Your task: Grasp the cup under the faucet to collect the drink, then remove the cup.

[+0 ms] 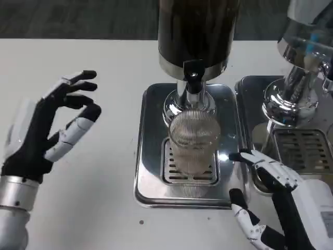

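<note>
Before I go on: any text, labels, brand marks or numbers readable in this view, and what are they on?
None can be read.
Dark dispenser: no label or mark visible on its body or on the black tap lever.
Ribbed clear cup and steel drip tray: plain, no print.
Second dispenser: reflections only, no lettering.

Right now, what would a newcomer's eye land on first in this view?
The ribbed clear cup at centre, standing on the grate of the steel drip tray right under the black faucet tap of the dark dispenser. Then the two hands flanking it: the right hand open just beside the tray's right edge, the left hand open and raised over the white table, well clear of the cup.
</note>
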Available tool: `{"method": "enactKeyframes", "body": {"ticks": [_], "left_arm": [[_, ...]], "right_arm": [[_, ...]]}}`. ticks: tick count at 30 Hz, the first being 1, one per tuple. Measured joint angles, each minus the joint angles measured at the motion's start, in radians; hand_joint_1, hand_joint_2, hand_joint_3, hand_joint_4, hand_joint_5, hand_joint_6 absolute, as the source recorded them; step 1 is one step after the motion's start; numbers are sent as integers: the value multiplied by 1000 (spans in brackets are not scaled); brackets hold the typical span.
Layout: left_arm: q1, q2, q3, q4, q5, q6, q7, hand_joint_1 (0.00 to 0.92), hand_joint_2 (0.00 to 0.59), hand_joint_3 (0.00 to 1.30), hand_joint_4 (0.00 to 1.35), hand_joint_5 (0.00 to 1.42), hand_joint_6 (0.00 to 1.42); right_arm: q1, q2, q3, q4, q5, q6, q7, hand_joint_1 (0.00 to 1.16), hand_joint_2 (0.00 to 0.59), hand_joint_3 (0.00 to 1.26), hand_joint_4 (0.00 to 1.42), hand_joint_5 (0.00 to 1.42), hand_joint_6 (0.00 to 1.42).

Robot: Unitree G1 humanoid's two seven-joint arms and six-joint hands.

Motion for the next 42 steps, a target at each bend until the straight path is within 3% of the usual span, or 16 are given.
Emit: {"method": "enactKeyframes", "body": {"ticks": [4,7,12,15,20,24,27,42], "left_arm": [[-6,80,69,-99,-253,7,-247,0,124,362,361,370,390],[-17,106,94,-142,-392,55,-394,0,116,342,326,325,323],[-69,160,130,-212,-646,268,-735,0,120,305,270,258,224],[-160,202,145,-240,-793,484,-985,0,123,272,227,218,190],[-253,206,154,-238,-890,731,-1185,0,109,215,159,167,122],[-320,186,174,-214,-930,878,-1258,0,117,205,132,138,82],[-348,162,191,-200,-933,933,-1280,0,124,205,130,133,62],[-415,-19,181,-160,-852,969,-1267,0,134,245,188,193,100]], "right_arm": [[-30,13,16,34,0,2,-7,436,470,326,247,288,320],[-42,16,28,49,-1,3,-12,436,470,326,247,293,321],[-76,20,36,80,0,3,-20,436,470,326,247,297,321],[-95,25,41,93,1,3,-24,436,470,326,247,300,321],[-103,35,47,113,4,3,-26,437,471,326,247,302,321],[-104,46,50,113,4,3,-31,437,470,326,252,303,321],[-103,51,50,113,12,5,-34,437,470,326,255,303,321],[-84,74,49,114,31,18,-52,437,470,329,257,304,321]]}}
